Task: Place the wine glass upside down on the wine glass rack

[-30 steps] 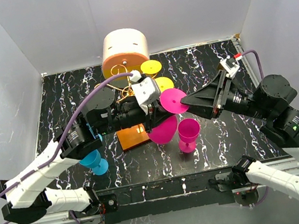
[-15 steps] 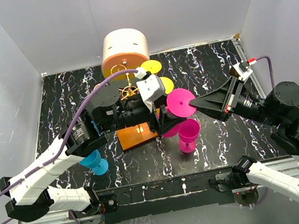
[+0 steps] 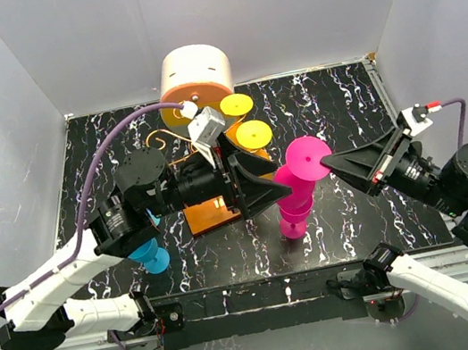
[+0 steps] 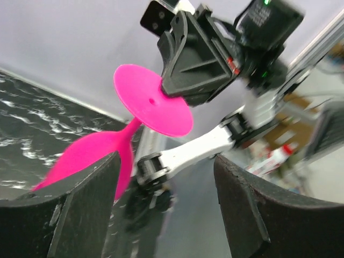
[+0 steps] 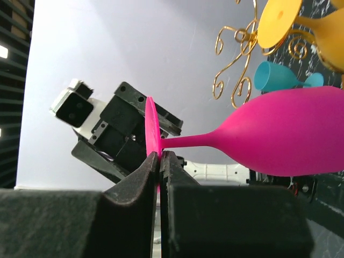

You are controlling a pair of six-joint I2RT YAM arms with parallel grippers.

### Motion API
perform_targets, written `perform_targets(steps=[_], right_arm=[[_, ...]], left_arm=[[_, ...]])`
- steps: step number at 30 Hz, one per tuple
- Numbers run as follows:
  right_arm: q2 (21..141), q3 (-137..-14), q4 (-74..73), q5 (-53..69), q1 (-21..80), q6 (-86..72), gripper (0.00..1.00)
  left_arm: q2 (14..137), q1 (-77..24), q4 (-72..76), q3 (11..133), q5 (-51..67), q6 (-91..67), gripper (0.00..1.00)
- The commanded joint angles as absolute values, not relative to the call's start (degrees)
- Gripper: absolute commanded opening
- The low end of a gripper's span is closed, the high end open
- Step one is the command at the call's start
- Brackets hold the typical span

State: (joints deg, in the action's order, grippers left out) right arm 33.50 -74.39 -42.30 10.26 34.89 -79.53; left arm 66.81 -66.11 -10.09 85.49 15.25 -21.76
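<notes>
At the near side of the table [image 3: 330, 103], a blue glass [image 3: 150, 255] sits beside the left arm. A second pink glass [image 3: 292, 228] stands upright further right, mouth up. Just above it in the overhead view, the pink wine glass [image 3: 308, 160] hangs tilted between the two arms, not on the rack. Its bowl overlaps the standing glass there, and whether the two touch cannot be told. The right gripper [image 3: 331, 160] is clenched on the rim of the glass's round foot. The left gripper [image 3: 273, 182] is released, its fingers spread wide with the bowl end just past their tips. Behind them the wine glass rack [image 3: 210, 217] rests on its orange base, and yellow glasses [image 3: 254, 133] hang on its gold arms with their feet upward. Farthest back, against the wall, is the cream-and-orange cylinder [image 3: 193, 73]. Only the right wrist view shows the foot edge-on, pinched between the two shut fingers, with the stem running sideways to the bowl. The rack's gold scrolls and the blue glass lie beyond it there. The left wrist view shows the flat face of the foot, the right gripper's fingers biting its far edge, and a wide gap between the left gripper's own fingers [image 4: 86, 209].
</notes>
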Motion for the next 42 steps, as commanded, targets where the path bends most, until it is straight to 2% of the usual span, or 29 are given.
perform_targets(steps=[1,5,14,21,30,39,42], right_arm=[[31.19,-75.86,-40.40,4.20,34.95,-73.98,0.00],[29.61,-74.78,-36.87,4.49,34.97,-70.27,0.00],[30.82,-76.77,-39.82,4.48,34.98,-65.24,0.00],[31.72,-76.40,-39.52,7.64,34.98,-63.38,0.00],[31.88,-74.97,-37.98,9.01,34.98,-63.11,0.00],[32.27,-74.36,-37.71,8.08,34.98,-62.88,0.00],[32.72,-74.29,-37.99,8.06,34.97,-62.80,0.00]], left_arm=[[64.87,-66.05,5.37,79.16,12.84,-46.54,0.68],[66.25,-66.03,0.78,81.49,6.39,-55.95,0.68],[69.03,-66.02,-0.53,85.11,2.94,-58.57,0.65],[69.48,-65.73,0.33,83.91,-0.63,-60.44,0.44],[72.15,-64.70,-1.55,85.25,3.78,-61.49,0.40],[72.52,-63.77,-0.44,82.79,6.04,-62.81,0.21],[72.44,-63.43,0.57,82.00,7.23,-63.66,0.18]])
